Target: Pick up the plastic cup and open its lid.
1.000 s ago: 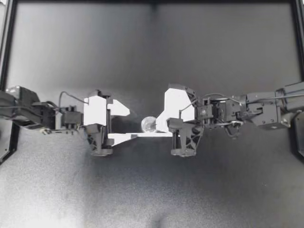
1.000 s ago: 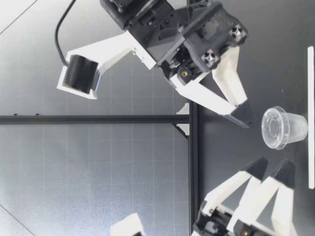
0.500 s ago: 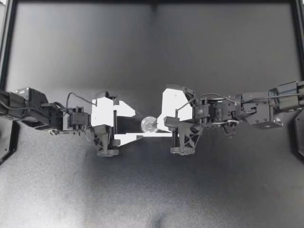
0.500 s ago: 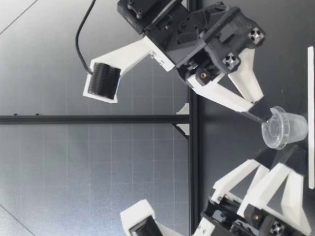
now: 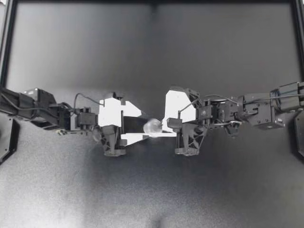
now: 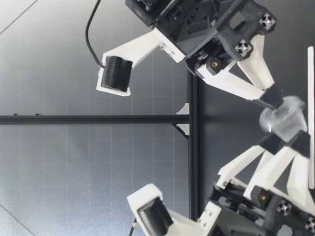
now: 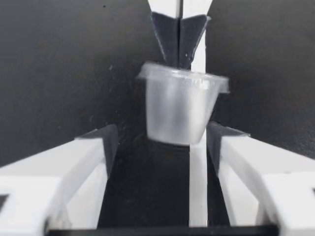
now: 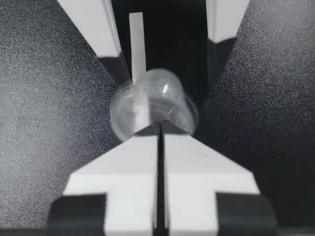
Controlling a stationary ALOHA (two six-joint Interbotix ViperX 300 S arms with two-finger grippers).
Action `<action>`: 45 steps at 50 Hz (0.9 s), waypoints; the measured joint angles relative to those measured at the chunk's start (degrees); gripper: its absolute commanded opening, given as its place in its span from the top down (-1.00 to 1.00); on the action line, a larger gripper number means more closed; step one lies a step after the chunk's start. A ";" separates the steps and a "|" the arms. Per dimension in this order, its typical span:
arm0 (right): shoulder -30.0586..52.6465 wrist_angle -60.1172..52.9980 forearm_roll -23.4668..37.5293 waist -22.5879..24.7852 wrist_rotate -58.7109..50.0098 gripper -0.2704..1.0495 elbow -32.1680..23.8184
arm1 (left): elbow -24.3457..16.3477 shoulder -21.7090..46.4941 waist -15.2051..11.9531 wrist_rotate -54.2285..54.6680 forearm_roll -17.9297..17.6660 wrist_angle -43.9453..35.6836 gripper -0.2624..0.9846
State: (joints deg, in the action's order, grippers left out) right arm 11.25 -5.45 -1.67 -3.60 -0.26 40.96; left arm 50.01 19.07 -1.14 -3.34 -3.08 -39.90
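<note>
A small clear plastic cup (image 5: pixel 153 126) with a lid sits at the table's middle, leaning over in the low view (image 6: pixel 284 118). My left gripper (image 5: pixel 145 125) is open, its fingertips on either side of the cup without pressing it. In the left wrist view the cup (image 7: pixel 178 105) stands just between the dark pads (image 7: pixel 109 142). My right gripper (image 5: pixel 162 127) is shut, and its joined tips touch the cup's rim from the opposite side. The right wrist view puts the cup (image 8: pixel 152 105) right at those tips (image 8: pixel 160 129).
A narrow white strip (image 7: pixel 198 177) lies flat on the dark table and runs under the cup, between the two grippers. A black frame rail (image 5: pixel 5 42) borders the table. Bare dark surface spreads in front of and behind the arms.
My left gripper has moved in toward the cup and now straddles it. The right gripper came down onto the rim. The cup, upright before, now leans and has shifted slightly.
</note>
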 measured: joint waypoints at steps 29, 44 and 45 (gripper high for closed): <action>1.85 -0.26 0.00 -0.44 0.00 0.86 -1.67 | -2.72 1.14 0.00 0.09 0.09 3.08 -0.40; 2.46 -0.35 -0.09 -0.35 0.18 0.86 -2.29 | -3.25 1.14 -0.09 0.26 0.09 3.60 -0.25; 2.46 -0.35 0.00 -0.44 0.26 0.86 -2.29 | -3.16 1.05 -0.09 0.26 0.09 3.69 -0.19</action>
State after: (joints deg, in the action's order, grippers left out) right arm 13.71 -5.80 -1.67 -4.04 0.00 38.67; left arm 46.85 20.13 -1.23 -3.08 -2.99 -36.21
